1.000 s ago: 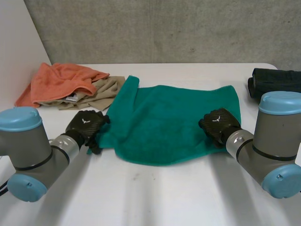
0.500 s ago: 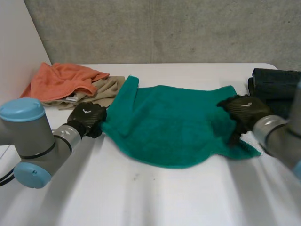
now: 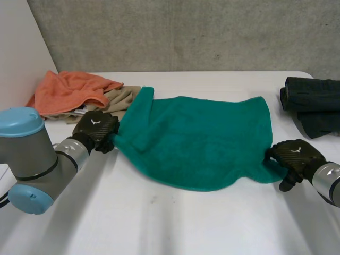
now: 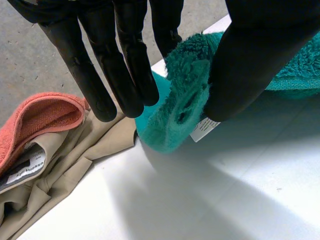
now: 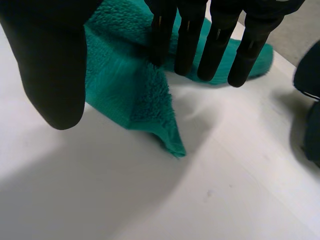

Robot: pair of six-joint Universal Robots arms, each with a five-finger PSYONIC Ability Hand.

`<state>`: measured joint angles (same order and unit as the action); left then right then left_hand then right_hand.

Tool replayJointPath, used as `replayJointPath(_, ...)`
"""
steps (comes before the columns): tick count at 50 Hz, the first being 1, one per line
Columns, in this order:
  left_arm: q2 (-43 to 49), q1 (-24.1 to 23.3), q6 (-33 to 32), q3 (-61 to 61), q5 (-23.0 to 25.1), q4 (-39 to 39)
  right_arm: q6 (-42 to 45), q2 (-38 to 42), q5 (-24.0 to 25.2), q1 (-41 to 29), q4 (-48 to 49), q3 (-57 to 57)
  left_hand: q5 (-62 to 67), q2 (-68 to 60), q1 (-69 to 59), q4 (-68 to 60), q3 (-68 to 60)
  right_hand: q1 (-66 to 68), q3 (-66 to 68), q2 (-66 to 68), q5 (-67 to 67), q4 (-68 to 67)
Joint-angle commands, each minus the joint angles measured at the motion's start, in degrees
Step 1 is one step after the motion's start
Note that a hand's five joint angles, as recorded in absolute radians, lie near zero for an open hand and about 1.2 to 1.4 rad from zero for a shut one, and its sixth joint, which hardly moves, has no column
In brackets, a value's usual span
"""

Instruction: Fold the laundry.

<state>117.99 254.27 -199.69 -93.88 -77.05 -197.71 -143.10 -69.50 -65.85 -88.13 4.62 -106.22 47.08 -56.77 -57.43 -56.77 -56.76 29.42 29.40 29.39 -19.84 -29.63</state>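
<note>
Right hand (image 3: 295,158) now sits nearer and further right than half a second ago, with the near right corner of the green towel (image 3: 202,138) drawn out; straight fingers (image 5: 189,35) and thumb are open around that corner. Left hand (image 3: 96,127): thumb pins the bunched left corner, white label (image 4: 205,129) showing. Towel spread mid white table (image 3: 175,223), left edge folded over. Far left: orange cloth (image 3: 66,91) partly covering beige cloth (image 3: 121,101). Far right: dark cloth (image 3: 313,98), cut off at the edge.

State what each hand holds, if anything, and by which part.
The left hand pinches the green towel's near left corner; the right hand is open around its near right corner, holding nothing.
</note>
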Motion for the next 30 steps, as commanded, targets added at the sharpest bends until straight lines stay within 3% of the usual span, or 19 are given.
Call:
replayJointPath(1,-0.13,0.17,0.00,0.01,-0.03,0.04,-0.42,2.70,0.64,-0.64,0.82,2.07,7.13,-7.44,-6.78,-7.44,-7.45,11.42,11.44,11.46,-11.00,-11.22)
replayJointPath(12,-0.21,0.35,0.00,0.27,-0.11,0.04,-0.60,8.23,0.29,-2.91,2.41,5.40,6.46,-6.76,-6.11,-6.77,-6.78,14.96,14.98,14.99,-14.54,-14.75)
replayJointPath(15,-0.39,0.43,0.00,0.54,-0.11,0.30,-0.60,9.03,0.20,-3.54,3.11,5.93,7.63,-7.94,-7.28,-7.94,-7.95,23.69,23.71,23.72,-23.27,-23.48)
replayJointPath(19,-1.97,0.70,0.09,0.63,-0.20,0.66,-0.60,8.95,-0.15,-4.15,4.69,6.64,16.86,-17.16,-16.51,-17.17,-17.17,50.49,50.51,50.52,-50.07,-50.29)
replayJointPath(23,-5.65,0.87,0.00,0.63,-0.20,1.27,-1.47,8.33,-1.20,-3.71,6.62,7.52,22.92,-23.23,-22.57,-23.23,-23.24,50.58,50.60,50.61,-50.16,-50.37)
replayJointPath(30,-16.91,2.19,0.18,0.01,0.41,4.17,-2.35,-5.37,-4.02,-3.71,6.72,8.57,22.44,-22.75,-22.09,-22.75,-22.76,50.58,50.60,50.61,-50.16,-50.37)
